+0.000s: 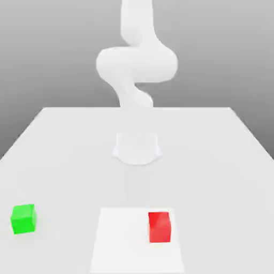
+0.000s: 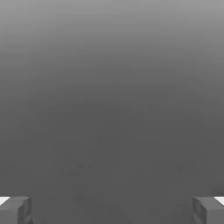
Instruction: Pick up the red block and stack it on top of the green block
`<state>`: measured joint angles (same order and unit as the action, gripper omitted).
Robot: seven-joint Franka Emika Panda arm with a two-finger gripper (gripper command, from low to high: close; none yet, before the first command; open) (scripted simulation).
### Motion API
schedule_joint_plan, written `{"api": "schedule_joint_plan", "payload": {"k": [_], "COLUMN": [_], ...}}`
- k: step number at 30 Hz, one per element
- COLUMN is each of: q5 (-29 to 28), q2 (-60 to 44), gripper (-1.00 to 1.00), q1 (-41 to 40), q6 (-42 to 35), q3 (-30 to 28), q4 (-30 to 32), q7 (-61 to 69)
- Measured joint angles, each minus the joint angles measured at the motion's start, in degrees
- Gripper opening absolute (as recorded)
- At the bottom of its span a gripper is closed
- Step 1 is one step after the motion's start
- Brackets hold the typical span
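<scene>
In the exterior view, a white robot arm (image 1: 138, 64) rises at the back of a pale desk (image 1: 69, 160). The landmark here is the red block (image 1: 159, 227), a small plain cube resting on a white square patch (image 1: 123, 241), near that patch's edge on the exterior view's right. The green block (image 1: 23, 219), a cube of similar size, sits well apart from the red block, out towards the exterior view's left and beyond the patch, on the desk itself. The arm's base (image 1: 137, 149) stands behind the red block, farther from the camera. Nothing is stacked.

In the hand view, the two fingers of the pincer (image 2: 112, 211) stand wide apart, with nothing between them. Behind them is plain grey, darker in its lower part.

Picking up the red block seems to be the step ahead. If the pincer came down off-centre or turned against the cube's sides, a finger could land on its top or push it away. A shallow grip could let it slip during the long carry to the green block. There, releasing it off-centre or too high could tip it off, and pressing too low could shove the green block aside.

No brand, label or writing can be read on the blocks, arm or desk.
</scene>
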<state>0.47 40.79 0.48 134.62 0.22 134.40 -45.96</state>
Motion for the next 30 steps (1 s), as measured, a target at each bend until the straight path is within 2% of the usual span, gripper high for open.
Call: {"api": "schedule_joint_plan", "payload": {"k": [11, 19, 26, 27, 30], "q5": [1.3, -0.1, -3.0, -3.2, -3.2], "q2": [-23.4, -40.0, -54.6, -55.9, -55.9], "gripper": [0.0, 0.0, 0.0, -1.0, -1.0], "q1": [2.0, 3.3, 4.5, 4.7, 4.7], "q6": [13.1, 22.4, 33.9, 35.0, 35.0], "q3": [1.9, 3.4, 1.9, 1.6, 1.7], "q4": [11.9, 20.4, 20.4, 20.2, 20.2], "q7": [-1.2, -3.7, -6.1, -6.2, -6.3]}}
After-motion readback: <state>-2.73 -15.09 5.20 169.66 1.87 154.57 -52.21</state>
